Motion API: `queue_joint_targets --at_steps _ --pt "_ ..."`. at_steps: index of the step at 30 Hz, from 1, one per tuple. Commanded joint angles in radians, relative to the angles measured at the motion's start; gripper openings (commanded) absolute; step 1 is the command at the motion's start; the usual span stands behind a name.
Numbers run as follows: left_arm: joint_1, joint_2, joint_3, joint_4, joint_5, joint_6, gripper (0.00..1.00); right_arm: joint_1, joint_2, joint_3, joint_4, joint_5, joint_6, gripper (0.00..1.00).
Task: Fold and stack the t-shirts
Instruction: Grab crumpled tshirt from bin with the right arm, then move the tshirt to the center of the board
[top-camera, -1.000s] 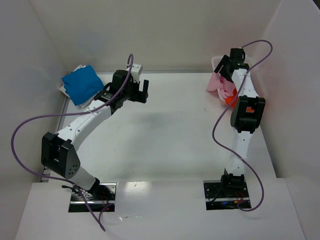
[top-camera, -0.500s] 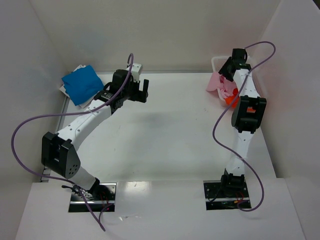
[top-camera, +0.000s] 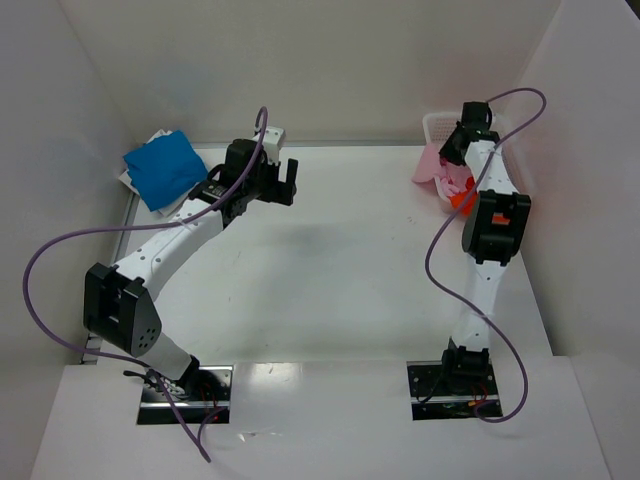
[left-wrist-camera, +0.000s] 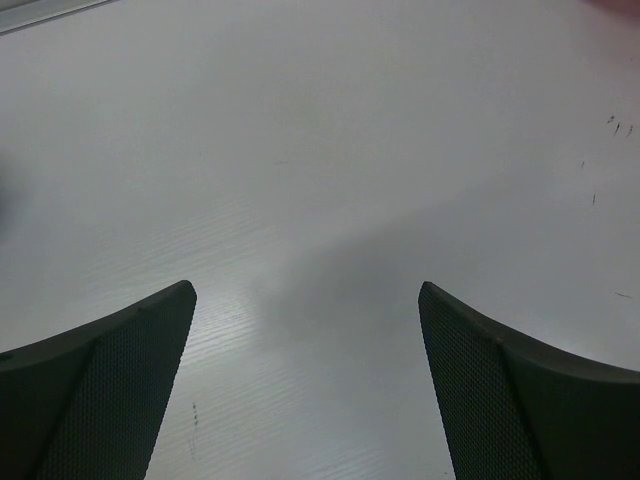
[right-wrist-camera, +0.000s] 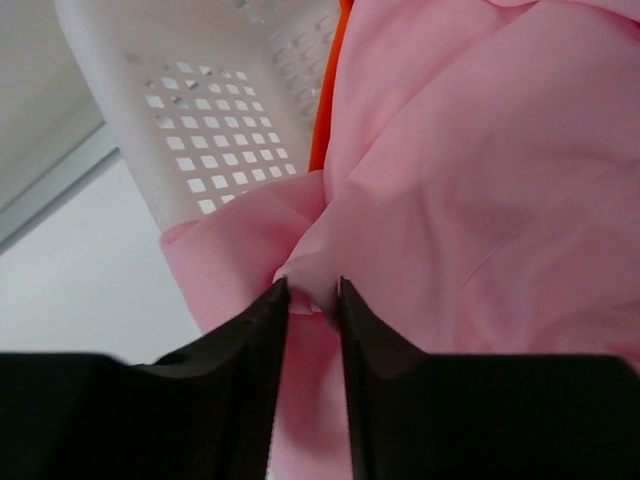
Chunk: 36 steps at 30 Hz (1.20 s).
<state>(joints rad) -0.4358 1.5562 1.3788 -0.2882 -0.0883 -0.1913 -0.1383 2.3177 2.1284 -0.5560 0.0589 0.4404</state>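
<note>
The light pink t-shirt (top-camera: 432, 165) hangs crumpled over the rim of the white mesh basket (top-camera: 437, 124) at the back right. In the right wrist view my right gripper (right-wrist-camera: 312, 292) is shut on a raised fold of this pink t-shirt (right-wrist-camera: 480, 180), cloth pinched between both fingertips. A strip of the orange t-shirt (right-wrist-camera: 322, 120) shows between the pink cloth and the basket wall (right-wrist-camera: 190, 130), and orange (top-camera: 462, 199) peeks out beside the right arm. The blue t-shirt (top-camera: 165, 168) lies folded at the back left. My left gripper (top-camera: 283, 183) hovers open over bare table (left-wrist-camera: 305, 295).
White walls close in the table on the left, back and right. The right arm reaches along the right wall to the basket. A purple cable loops off each arm. Some white material lies under the blue t-shirt at the table's left edge.
The right gripper has pushed a little further toward the basket and its jaws have closed onto a fold of the pink t-shirt. The left arm has not moved.
</note>
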Motion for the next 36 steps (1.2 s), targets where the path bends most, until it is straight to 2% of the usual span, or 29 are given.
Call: queue_joint_targets --at_steps 1,2,4,5,8,12,15,17,19,20,21,24,27,31,36 --pt "-0.003 0.007 0.04 0.014 -0.001 -0.017 1.0 -0.006 0.043 0.054 0.001 0.002 -0.015 0.29" --pt "-0.003 0.007 0.04 0.005 -0.001 -0.017 1.0 -0.006 0.043 0.054 0.001 0.002 -0.015 0.19" --pt "-0.003 0.007 0.04 0.004 -0.001 -0.017 1.0 -0.006 0.043 0.067 0.001 0.024 -0.016 0.11" --pt "-0.003 0.007 0.04 0.004 -0.001 -0.017 1.0 -0.006 0.043 0.08 -0.014 0.033 -0.025 0.01" --pt "-0.003 0.007 0.049 0.004 -0.001 -0.017 1.0 -0.006 0.052 0.148 -0.062 0.054 -0.034 0.01" --pt "-0.003 0.007 0.06 0.015 0.022 -0.017 1.0 -0.006 -0.039 0.169 -0.062 0.055 -0.058 0.01" --pt "-0.003 0.016 0.069 0.04 0.1 -0.017 1.0 -0.006 -0.145 0.169 -0.062 0.042 -0.058 0.01" --pt "-0.003 0.016 0.078 0.085 0.226 -0.001 1.0 -0.006 -0.223 0.169 -0.062 -0.007 -0.058 0.01" --pt "-0.003 0.027 0.065 0.125 0.374 0.079 1.0 0.011 -0.294 0.105 -0.033 -0.024 -0.094 0.01" --pt "-0.003 0.039 0.054 0.168 0.519 0.107 1.0 0.023 -0.379 0.07 -0.018 -0.036 -0.104 0.01" --pt "-0.003 0.039 0.054 0.191 0.56 0.125 1.0 0.037 -0.421 0.004 -0.009 -0.036 -0.115 0.01" --pt "-0.003 0.064 0.054 0.29 0.613 0.104 1.0 0.094 -0.559 -0.077 0.013 -0.047 -0.137 0.01" --pt "-0.003 0.085 0.054 0.359 0.701 0.09 1.0 0.143 -0.653 -0.087 0.013 -0.072 -0.137 0.01" --pt "-0.003 0.122 0.089 0.445 0.781 0.073 1.0 0.167 -0.728 -0.045 -0.027 -0.16 -0.086 0.01" --pt "-0.038 0.176 0.158 0.53 0.848 0.05 1.0 0.201 -0.811 -0.08 0.017 -0.261 -0.077 0.01"
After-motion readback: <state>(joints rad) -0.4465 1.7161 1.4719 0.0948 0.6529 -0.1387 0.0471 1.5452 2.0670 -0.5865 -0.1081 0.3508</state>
